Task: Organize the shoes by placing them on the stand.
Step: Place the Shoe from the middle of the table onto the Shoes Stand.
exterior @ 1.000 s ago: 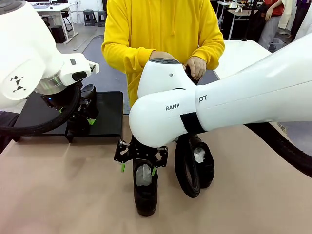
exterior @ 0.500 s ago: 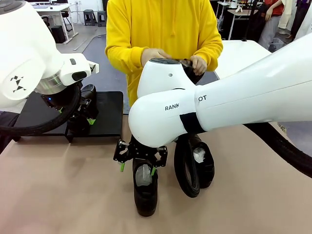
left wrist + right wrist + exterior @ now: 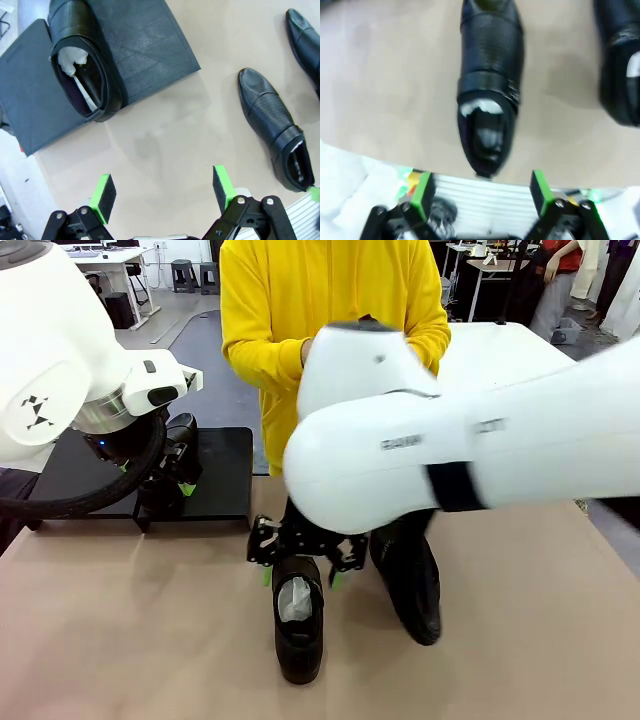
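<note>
The table (image 3: pixel 120 640) is topped by the stand (image 3: pixel 145 45) at its far left. One shoe (image 3: pixel 82 60) is seen lying on the stand, by its edge. A second shoe (image 3: pixel 298 630) and a third shoe (image 3: pixel 412 585) are found on the table, off to the stand's right. The left gripper (image 3: pixel 163 190) is held just off the stand's near edge, fingers spread and empty. The right gripper (image 3: pixel 481 192) is held at the second shoe's heel, away from the stand, fingers spread to either side, nothing pinched

The right hand (image 3: pixel 300 578) has shifted rightward above the heel of the glossy black leather dress shoe (image 3: pixel 298 632); its bulky white arm (image 3: pixel 400 455) has swung higher.
</note>
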`<state>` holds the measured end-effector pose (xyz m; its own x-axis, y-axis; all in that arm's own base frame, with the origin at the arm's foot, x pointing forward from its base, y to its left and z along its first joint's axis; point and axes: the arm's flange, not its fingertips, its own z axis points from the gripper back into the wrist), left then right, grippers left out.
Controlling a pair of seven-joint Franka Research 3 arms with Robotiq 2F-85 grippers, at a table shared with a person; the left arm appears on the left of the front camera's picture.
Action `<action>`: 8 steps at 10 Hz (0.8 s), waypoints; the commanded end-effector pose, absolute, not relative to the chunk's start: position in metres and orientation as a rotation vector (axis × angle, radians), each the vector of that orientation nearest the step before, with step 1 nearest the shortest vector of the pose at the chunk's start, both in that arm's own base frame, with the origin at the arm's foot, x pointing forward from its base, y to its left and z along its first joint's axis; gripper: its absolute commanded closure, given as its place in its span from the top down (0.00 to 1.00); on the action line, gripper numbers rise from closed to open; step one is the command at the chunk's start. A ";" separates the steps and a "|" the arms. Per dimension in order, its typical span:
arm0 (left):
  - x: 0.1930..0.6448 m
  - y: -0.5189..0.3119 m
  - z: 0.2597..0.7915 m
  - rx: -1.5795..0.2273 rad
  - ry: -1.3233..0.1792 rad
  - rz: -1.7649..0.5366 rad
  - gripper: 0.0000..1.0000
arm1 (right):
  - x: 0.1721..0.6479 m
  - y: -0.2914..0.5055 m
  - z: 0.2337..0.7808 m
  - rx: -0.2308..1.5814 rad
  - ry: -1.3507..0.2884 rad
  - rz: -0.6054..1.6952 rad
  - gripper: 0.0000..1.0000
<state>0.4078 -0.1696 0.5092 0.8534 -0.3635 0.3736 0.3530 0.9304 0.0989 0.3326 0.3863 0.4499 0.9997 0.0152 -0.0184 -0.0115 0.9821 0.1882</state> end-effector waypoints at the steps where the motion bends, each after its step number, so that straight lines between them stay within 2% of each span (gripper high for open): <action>1: 0.406 -0.170 0.509 0.033 -0.405 -0.364 1.00 | 0.311 0.317 0.472 0.214 -0.013 -0.030 1.00; 4: 0.408 -0.170 0.509 0.027 -0.398 -0.377 1.00 | 0.296 0.200 0.485 0.226 -0.085 -0.434 1.00; 5: 0.391 -0.189 0.508 -0.057 -0.353 -0.331 1.00 | 0.291 0.165 0.479 0.249 -0.077 -0.545 1.00; 8: 0.359 -0.238 0.480 -0.246 -0.076 -0.140 1.00 | 0.288 0.116 0.451 0.305 -0.028 -0.810 1.00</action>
<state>0.3616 -0.2314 0.4813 0.9602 -0.2251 0.1656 0.2495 0.9575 -0.1447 0.3048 0.1116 0.4762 0.7480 -0.6624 -0.0425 0.6485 0.7156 0.2598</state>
